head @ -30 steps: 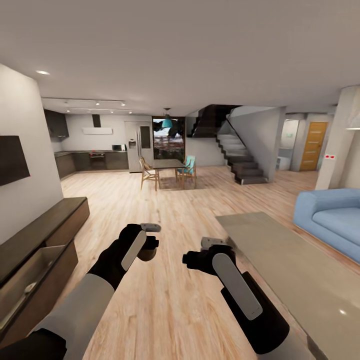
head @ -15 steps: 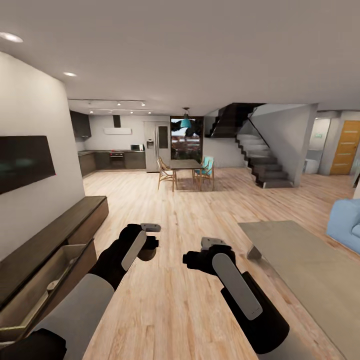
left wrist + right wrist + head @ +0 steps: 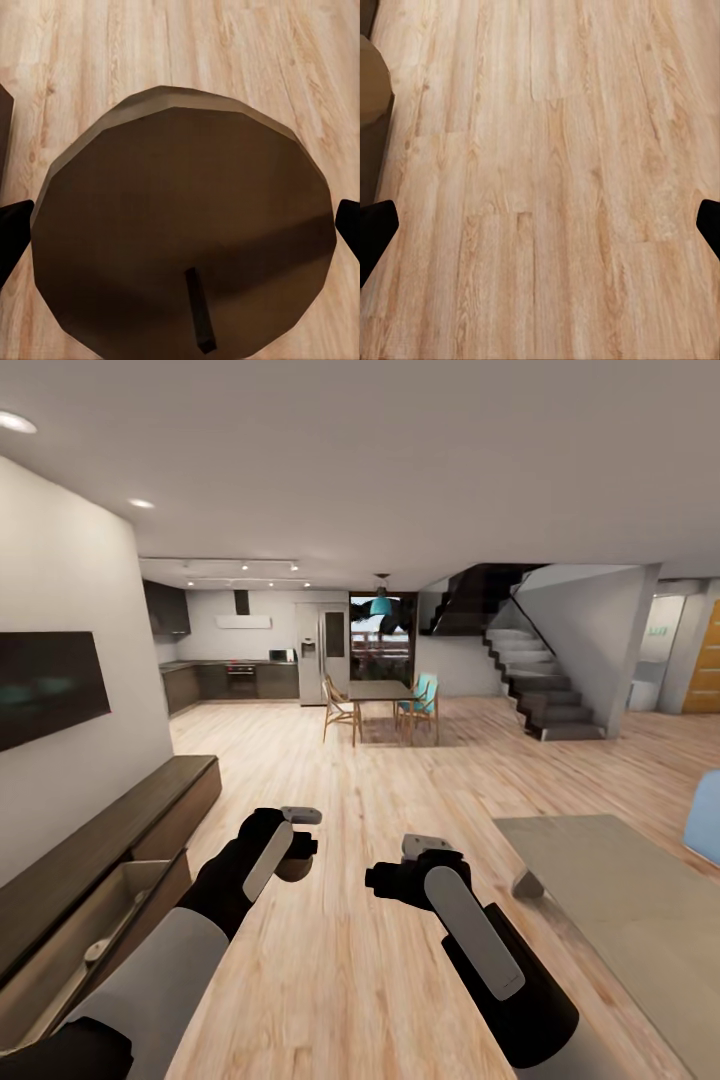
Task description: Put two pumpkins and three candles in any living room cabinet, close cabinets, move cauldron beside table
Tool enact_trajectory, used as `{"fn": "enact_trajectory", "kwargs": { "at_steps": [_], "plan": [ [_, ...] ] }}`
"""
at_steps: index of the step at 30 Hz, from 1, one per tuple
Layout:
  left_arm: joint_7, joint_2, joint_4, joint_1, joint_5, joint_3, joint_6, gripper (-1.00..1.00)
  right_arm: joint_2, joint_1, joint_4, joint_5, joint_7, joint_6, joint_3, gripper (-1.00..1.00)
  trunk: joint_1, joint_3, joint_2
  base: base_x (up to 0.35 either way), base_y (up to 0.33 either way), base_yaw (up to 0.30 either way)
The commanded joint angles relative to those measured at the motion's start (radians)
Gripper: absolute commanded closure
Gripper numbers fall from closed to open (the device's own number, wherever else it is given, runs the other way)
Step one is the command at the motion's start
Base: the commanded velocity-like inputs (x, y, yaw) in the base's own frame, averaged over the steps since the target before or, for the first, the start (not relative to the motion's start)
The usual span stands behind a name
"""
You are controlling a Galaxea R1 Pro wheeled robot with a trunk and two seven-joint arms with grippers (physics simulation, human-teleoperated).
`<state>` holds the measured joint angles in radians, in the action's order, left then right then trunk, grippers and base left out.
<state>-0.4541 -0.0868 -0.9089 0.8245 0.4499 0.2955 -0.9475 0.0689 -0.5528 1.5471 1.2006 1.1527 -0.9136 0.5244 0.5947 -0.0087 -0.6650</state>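
Light wood floor [image 3: 380,800] ran back to a kitchen and stairs. The long dark-brown cabinet [image 3: 120,815] stood along the white wall at the left under the black TV [image 3: 50,685]. Its near drawer [image 3: 120,890] was pulled out, pale inside, with a small pale object [image 3: 95,950] at the near end, too small to identify. A grey low table [image 3: 620,890] sat at the right. Both arms were bent forward side by side over bare floor, forearms angled inward, wrists tipped down. A candle [image 3: 180,217], a dark-brown faceted round body, hung off the floor under the left gripper [image 3: 298,845]. Its fingers [image 3: 13,232] were spread wide against the candle's two sides, gripping it. The right gripper [image 3: 395,880] was just beside it, jaws wide apart with only floor between them.
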Motion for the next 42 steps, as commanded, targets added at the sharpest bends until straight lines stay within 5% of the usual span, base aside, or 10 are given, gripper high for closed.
{"fn": "enact_trajectory", "kwargs": {
  "at_steps": [1,42],
  "plan": [
    [-0.011,0.001,-0.001,0.001,0.007,0.002,-0.002,1.00,0.000,-0.001,0.001,0.008,0.010,-0.007,0.001,-1.00,0.001,-0.001,-0.001,0.338,0.000,0.001],
    [-0.013,0.000,0.009,0.001,0.006,0.005,-0.001,1.00,0.011,-0.001,0.001,0.008,0.010,-0.007,0.003,-1.00,0.001,-0.001,-0.001,0.338,0.000,0.042]
  ]
}}
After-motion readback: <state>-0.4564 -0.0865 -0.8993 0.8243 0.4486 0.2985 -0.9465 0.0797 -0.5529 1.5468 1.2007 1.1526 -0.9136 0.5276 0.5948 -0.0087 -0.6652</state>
